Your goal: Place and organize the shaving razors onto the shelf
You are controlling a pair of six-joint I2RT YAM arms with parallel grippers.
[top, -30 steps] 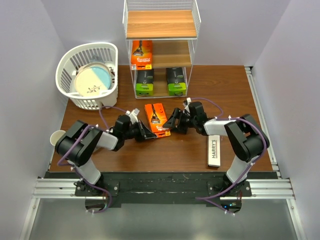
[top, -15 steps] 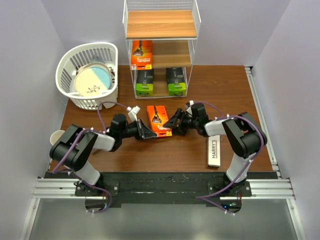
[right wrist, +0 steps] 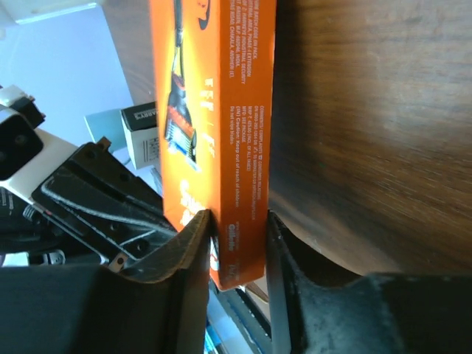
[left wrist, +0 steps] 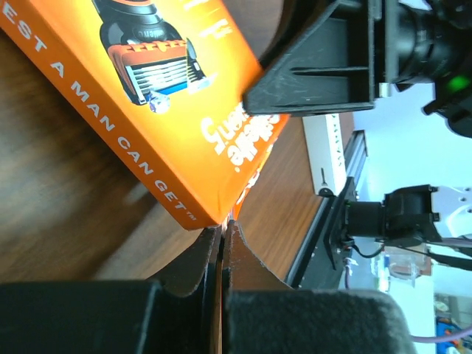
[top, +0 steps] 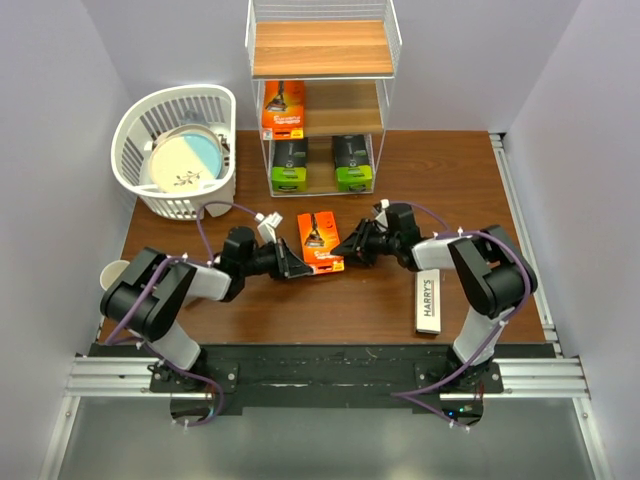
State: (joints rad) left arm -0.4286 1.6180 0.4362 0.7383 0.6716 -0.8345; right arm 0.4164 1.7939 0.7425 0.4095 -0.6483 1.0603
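Observation:
An orange razor box (top: 320, 241) lies mid-table between both grippers. My right gripper (top: 349, 246) is shut on its right edge; in the right wrist view (right wrist: 240, 221) the jaws pinch the box (right wrist: 221, 110) across its thickness, one finger between box and table. My left gripper (top: 296, 266) is shut, and its tips (left wrist: 223, 226) touch the near corner of the box (left wrist: 147, 96). The shelf (top: 322, 48) stands at the back. It holds another orange box (top: 283, 108) on the middle board and two black-and-green packs (top: 289, 165) (top: 353, 163) on the bottom. A white HARRY'S box (top: 430, 302) lies at the right. The second white box shows in the right wrist view, beyond my left gripper.
A white slatted basket (top: 222, 105) with a plate stands at the back left. A mug (top: 113, 275) sits at the table's left edge. The white HARRY'S box also shows in the left wrist view (left wrist: 328, 147) behind the right gripper.
The orange box has turned to lie straighter and shifted slightly right. My left gripper has stayed at its near corner. The right gripper stays at the box's right edge.

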